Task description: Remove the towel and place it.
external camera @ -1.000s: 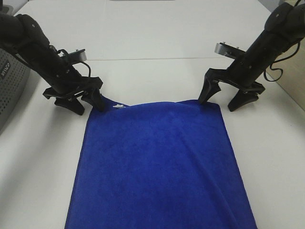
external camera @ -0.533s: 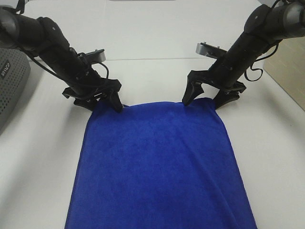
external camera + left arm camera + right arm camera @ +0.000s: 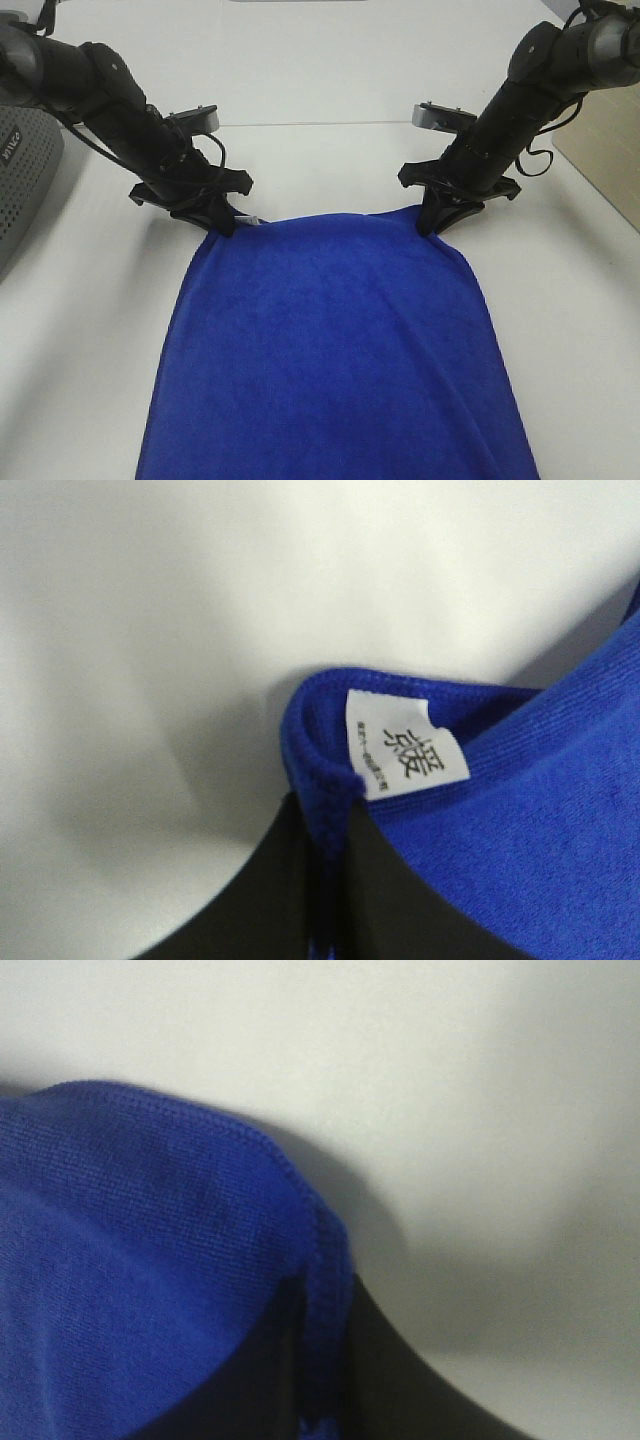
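Towel (image 3: pixel 330 350) spread flat on the white counter (image 3: pixel 330 80); left tool (image 3: pixel 226 224) pinching its tagged far corner, right tool (image 3: pixel 432 226) pinching the other; grey perforated box (image 3: pixel 25 175) beyond the towel's left edge

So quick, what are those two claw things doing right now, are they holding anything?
Left gripper: closed on the tagged corner of the large royal-blue microfibre towel.
Right gripper: closed on the towel's other far corner.

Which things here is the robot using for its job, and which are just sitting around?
Part of the job:
- towel
- left gripper, pinching one far corner
- right gripper, pinching the other far corner

Just lying about:
- grey perforated box at the table's edge
- white table
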`<act>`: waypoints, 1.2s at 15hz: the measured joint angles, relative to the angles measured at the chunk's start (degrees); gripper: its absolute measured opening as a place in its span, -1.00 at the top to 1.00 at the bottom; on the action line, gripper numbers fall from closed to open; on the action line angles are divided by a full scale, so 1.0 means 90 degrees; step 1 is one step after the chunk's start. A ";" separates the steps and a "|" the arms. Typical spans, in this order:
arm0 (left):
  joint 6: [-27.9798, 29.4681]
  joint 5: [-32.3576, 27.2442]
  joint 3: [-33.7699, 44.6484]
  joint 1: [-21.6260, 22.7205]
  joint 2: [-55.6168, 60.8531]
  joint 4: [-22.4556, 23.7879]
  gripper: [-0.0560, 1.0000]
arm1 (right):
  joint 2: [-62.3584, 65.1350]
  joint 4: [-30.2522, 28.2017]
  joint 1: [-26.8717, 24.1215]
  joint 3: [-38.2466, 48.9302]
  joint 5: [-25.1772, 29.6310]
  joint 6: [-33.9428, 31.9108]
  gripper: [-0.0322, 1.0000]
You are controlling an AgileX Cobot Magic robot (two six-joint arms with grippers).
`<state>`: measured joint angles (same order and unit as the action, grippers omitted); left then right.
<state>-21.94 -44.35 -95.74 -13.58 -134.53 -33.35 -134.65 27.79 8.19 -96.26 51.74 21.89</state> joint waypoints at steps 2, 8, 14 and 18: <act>-0.0025 0.0134 0.0000 0.0000 0.0000 0.0051 0.88 | 0.0000 0.0000 0.0000 0.0000 0.0000 0.0108 0.90; -0.0025 0.0439 0.0000 0.0000 0.0000 0.0057 0.89 | -0.0025 -0.0229 0.0000 -0.0407 -0.0057 0.0178 0.90; -0.0045 0.1337 -0.0337 0.0000 0.0000 0.0064 0.89 | 0.0019 -0.0497 0.0000 -0.1413 -0.0146 0.0306 0.90; -0.0051 0.2992 -0.0344 0.0000 0.0000 0.0057 0.89 | 0.0019 -0.0547 0.0006 -0.1751 -0.1012 0.0331 0.90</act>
<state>-22.40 -17.42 -98.84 -13.58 -134.53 -32.83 -134.47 22.86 8.25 -112.01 42.63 24.87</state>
